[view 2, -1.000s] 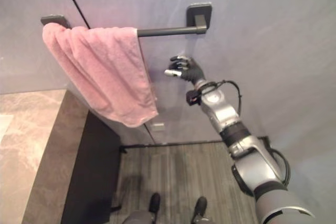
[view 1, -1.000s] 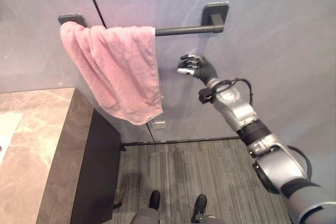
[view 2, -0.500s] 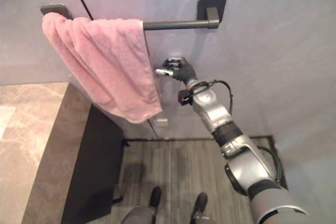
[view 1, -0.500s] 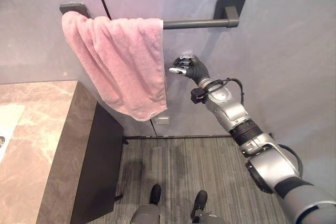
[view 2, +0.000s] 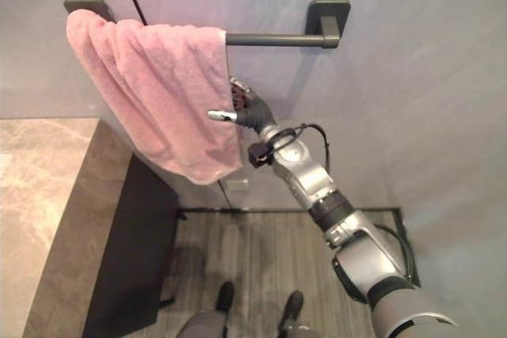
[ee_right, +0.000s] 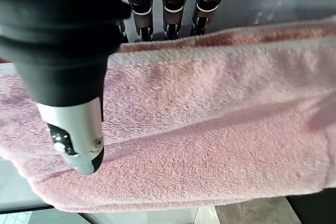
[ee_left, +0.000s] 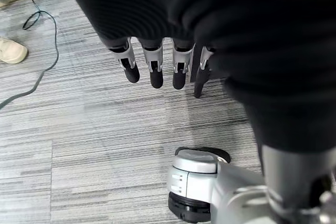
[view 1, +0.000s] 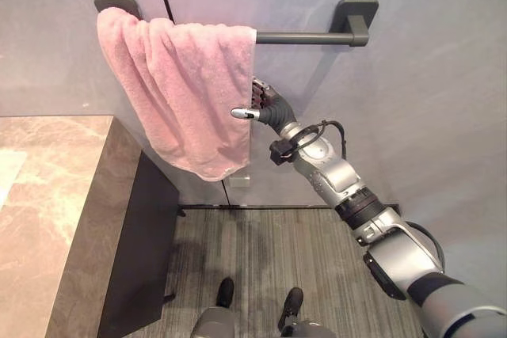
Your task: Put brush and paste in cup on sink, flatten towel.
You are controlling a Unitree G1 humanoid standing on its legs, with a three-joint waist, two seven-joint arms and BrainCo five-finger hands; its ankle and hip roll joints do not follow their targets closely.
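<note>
I'm working the towel part: pink towel (view 1: 190, 93) is hanging bunched on the bar (view 1: 305, 36), my right hand (view 1: 261, 108) straddling its edge, thumb in front, fingers behind, not pinching yet. Flattening's left.

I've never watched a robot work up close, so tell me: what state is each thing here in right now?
Towel: bunched on the bar's left part, hanging unevenly, not yet flattened.
Bar: fixed to the wall, its right part bare.
Right hand: at the towel's right edge, fingers behind the cloth, thumb in front.
Left hand: hanging over the floor, fingers straight, holding nothing.
</note>
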